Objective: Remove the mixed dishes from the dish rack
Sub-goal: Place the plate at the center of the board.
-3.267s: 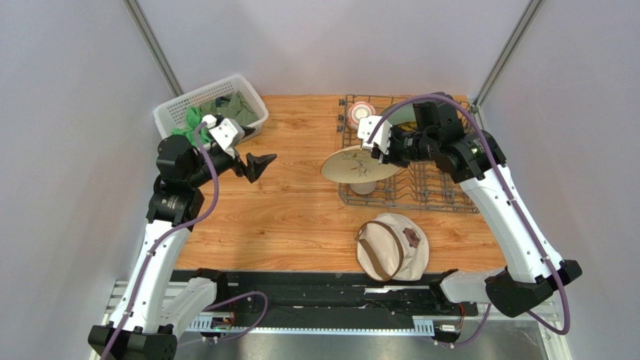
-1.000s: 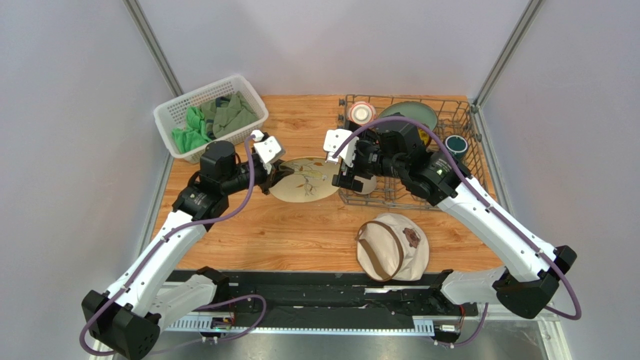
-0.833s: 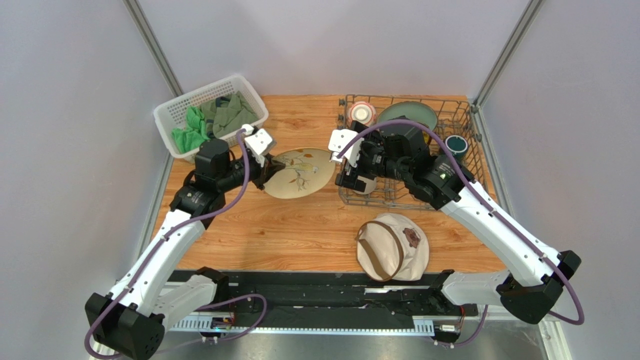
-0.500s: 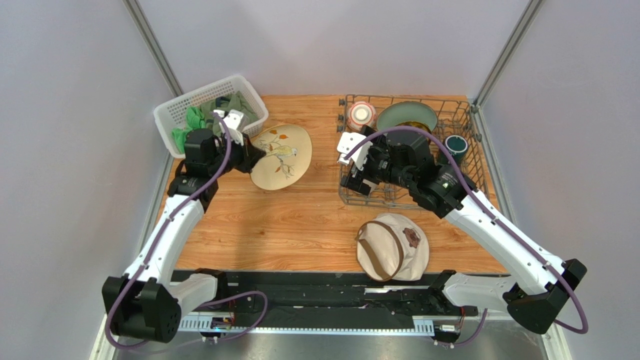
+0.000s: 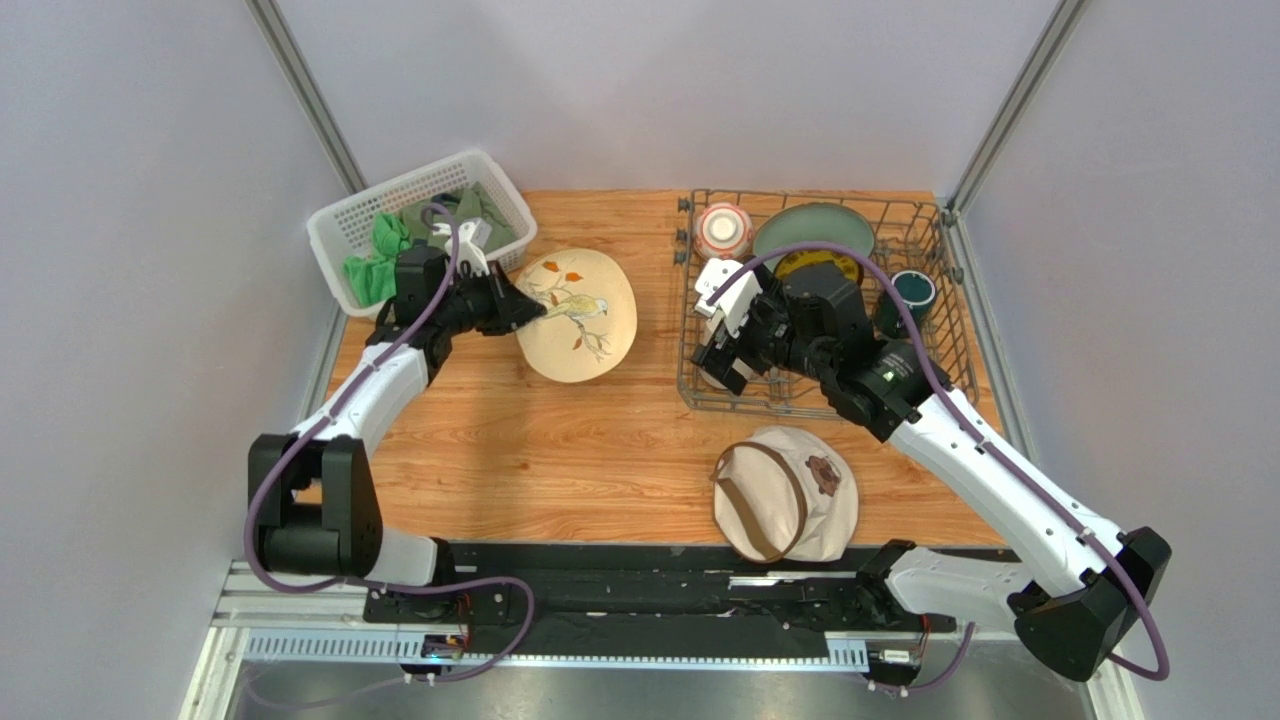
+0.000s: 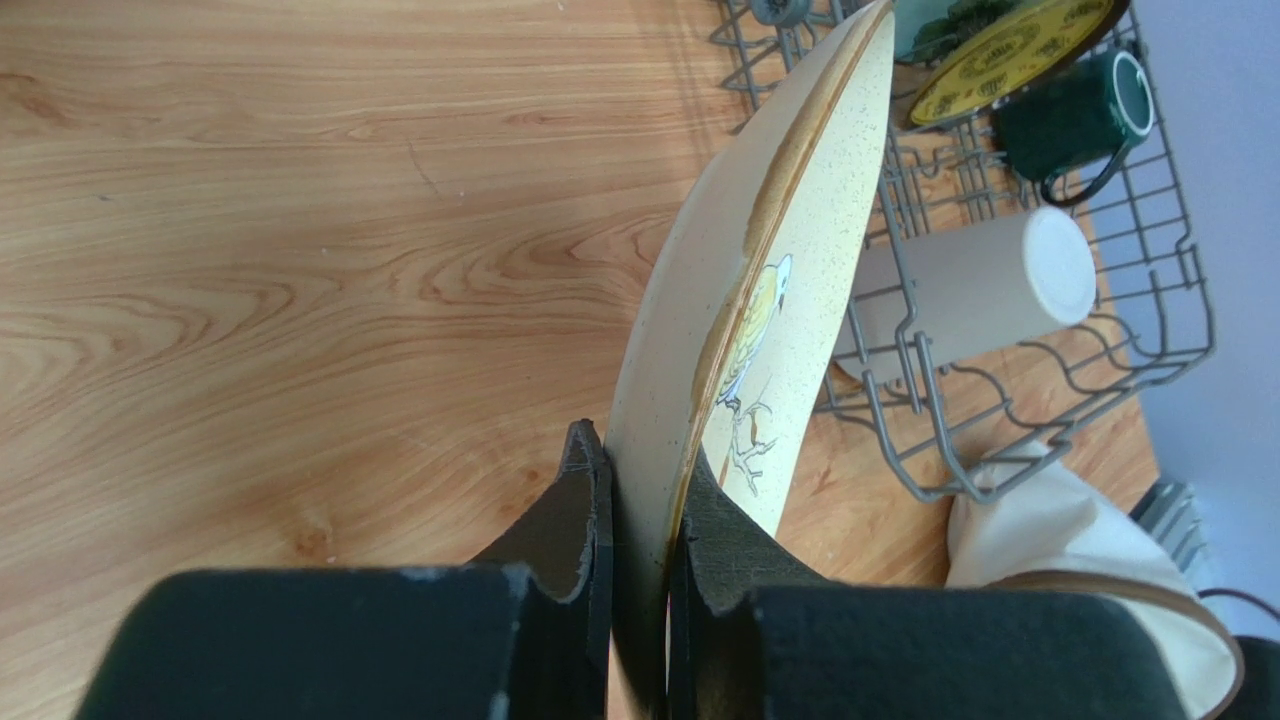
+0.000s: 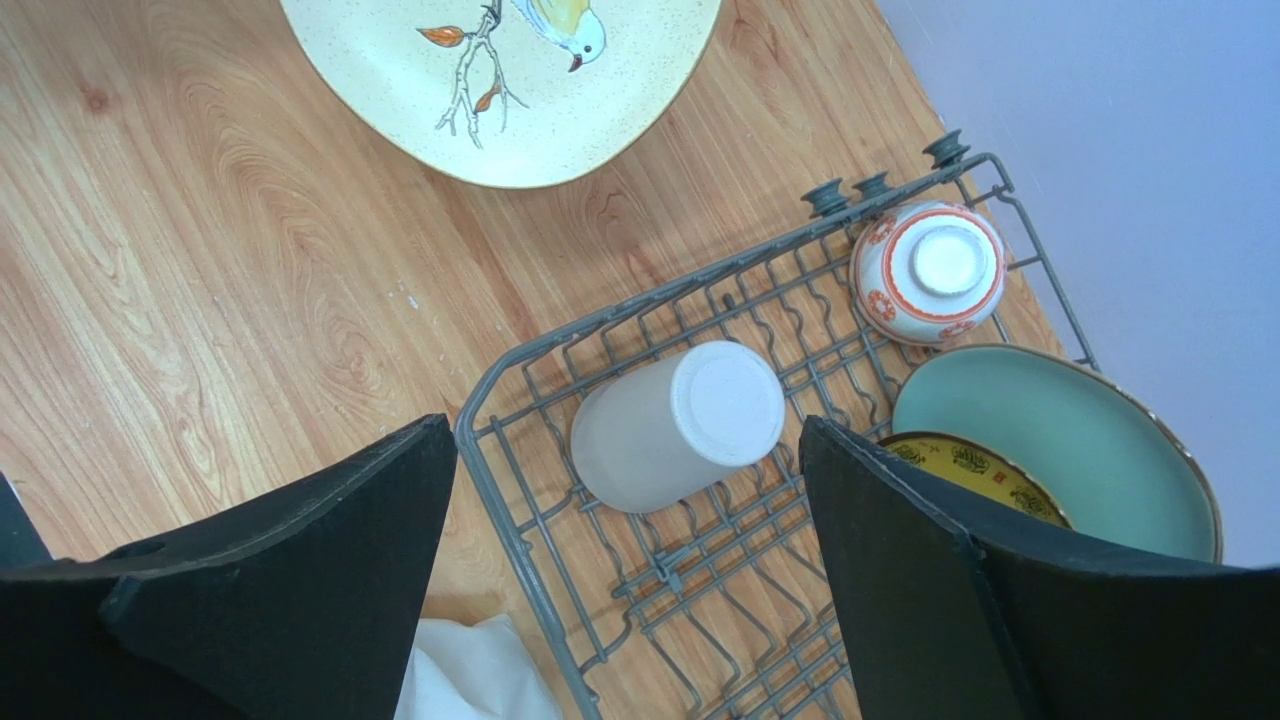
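Clamping the cream plate [image 6: 703, 333], left jaws hide its rim.

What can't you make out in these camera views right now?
Beige tumbler: top view, mostly hidden under the right gripper.
Small dark yellow-patterned plate: right wrist view, partly behind that gripper.
Cream plate with bird drawing: left wrist view, lower rim hidden by the left gripper; contact with the wooden table unclear.
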Controlling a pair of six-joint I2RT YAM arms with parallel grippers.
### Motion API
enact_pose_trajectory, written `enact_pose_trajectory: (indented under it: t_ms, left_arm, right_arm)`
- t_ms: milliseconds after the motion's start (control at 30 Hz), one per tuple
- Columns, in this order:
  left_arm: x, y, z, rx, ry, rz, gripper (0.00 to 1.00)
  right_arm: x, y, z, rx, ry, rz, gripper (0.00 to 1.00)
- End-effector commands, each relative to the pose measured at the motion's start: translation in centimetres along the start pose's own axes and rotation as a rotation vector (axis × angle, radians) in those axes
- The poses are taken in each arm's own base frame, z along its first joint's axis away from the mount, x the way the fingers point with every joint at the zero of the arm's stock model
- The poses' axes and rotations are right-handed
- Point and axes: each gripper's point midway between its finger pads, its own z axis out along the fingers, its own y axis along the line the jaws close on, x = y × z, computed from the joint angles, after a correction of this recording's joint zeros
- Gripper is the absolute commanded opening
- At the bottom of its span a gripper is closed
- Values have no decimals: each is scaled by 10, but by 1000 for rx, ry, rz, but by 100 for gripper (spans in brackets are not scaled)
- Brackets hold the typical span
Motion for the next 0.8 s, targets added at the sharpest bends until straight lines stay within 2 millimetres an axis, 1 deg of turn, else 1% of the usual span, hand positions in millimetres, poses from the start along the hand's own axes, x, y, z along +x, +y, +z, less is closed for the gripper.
enact_pose_trajectory:
  t_ms: [0, 33, 100, 133, 200, 233, 267, 300, 333, 533, 767]
  left_arm:
    - [-58, -23, 9, 148, -161, -24, 0]
    - [-55, -14, 17, 145, -155, -43, 0]
    - [-50, -2, 25, 139, -143, -100, 0]
    - [-44, 7, 33, 137, -132, -123, 0]
    - [-39, 13, 40, 148, -112, -165, 0]
    - [-34, 19, 48, 152, -105, -179, 0]
    - [-35, 29, 48, 146, -110, -213, 0]
    - [-34, 32, 49, 156, -104, -226, 0]
    - [-30, 36, 55, 164, -97, -239, 0]
    - [-17, 47, 70, 196, -79, -307, 0]
    - [-6, 56, 77, 190, -61, -340, 0]
  right_arm:
    - [-13, -7, 2, 14, -69, 53, 92]
    - [-11, -7, 2, 11, -64, 55, 92]
    - [-10, -6, 3, 7, -63, 55, 92]
    - [-9, -6, 3, 7, -62, 52, 92]
    - [-7, -8, 5, 7, -57, 49, 92]
    - [-5, -8, 6, 8, -51, 48, 92]
    - [-4, -8, 7, 7, -47, 49, 92]
    - [-3, -8, 7, 4, -45, 51, 92]
    - [-2, -9, 9, 3, -41, 54, 92]
    - [5, -5, 14, -17, -26, 52, 92]
    - [11, -3, 16, -28, -11, 48, 92]
